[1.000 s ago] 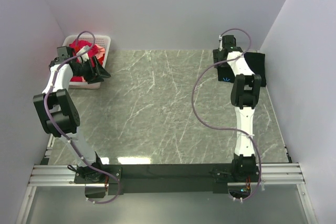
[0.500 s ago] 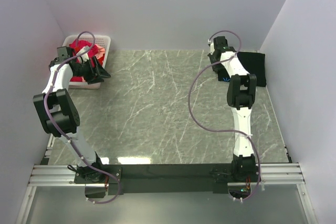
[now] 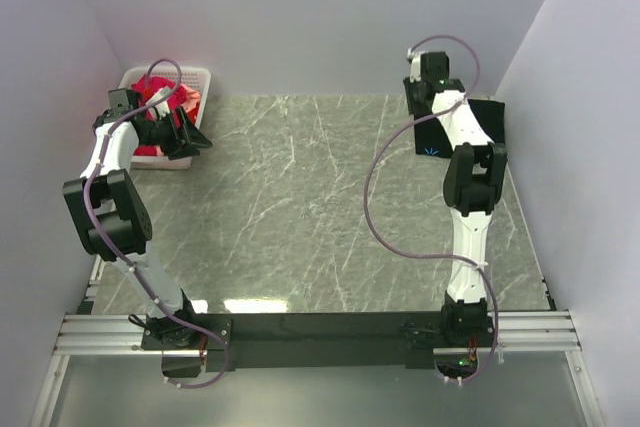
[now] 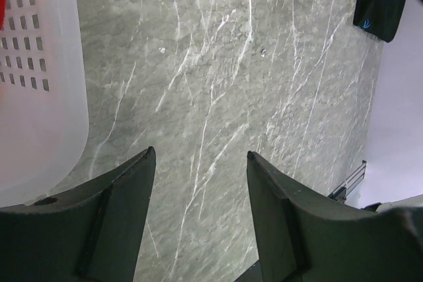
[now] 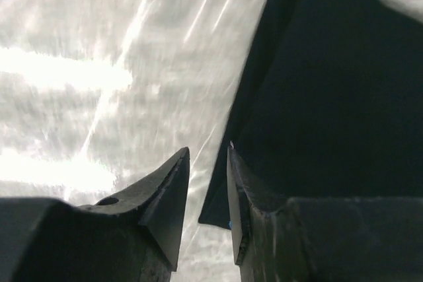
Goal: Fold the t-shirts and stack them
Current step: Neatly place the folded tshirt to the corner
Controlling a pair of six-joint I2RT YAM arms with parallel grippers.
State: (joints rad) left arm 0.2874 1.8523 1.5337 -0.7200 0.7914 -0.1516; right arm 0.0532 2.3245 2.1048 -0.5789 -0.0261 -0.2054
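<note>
**Item: folding station, mid-task**

1. Table, near edge: both arm bases are bolted here. The marble top beyond them lies bare across the middle, giving wide room for spreading a shirt. Walls close in on the left, right and far sides.
2. Table, far left corner: the white basket holds the red t-shirts, bunched and not yet folded. The left gripper hangs just beside the basket's inner wall, over bare marble, its fingers spread wide with nothing between them.
3. Table, far right corner: the black t-shirt lies flat as a compact rectangle, apparently already folded, with its small blue mark on the edge facing the table's middle. The right gripper hovers over that same edge, its fingers drawn near together with a narrow gap. No cloth shows between them, though the view is blurred.

Step in hand, as judged: the black shirt starts the stack and the red ones come next. The next move calls for the left arm to reach over the basket rim, pinch one red shirt and carry it to the table's middle. The right arm must rise clear of the black shirt's edge without dragging it.
</note>
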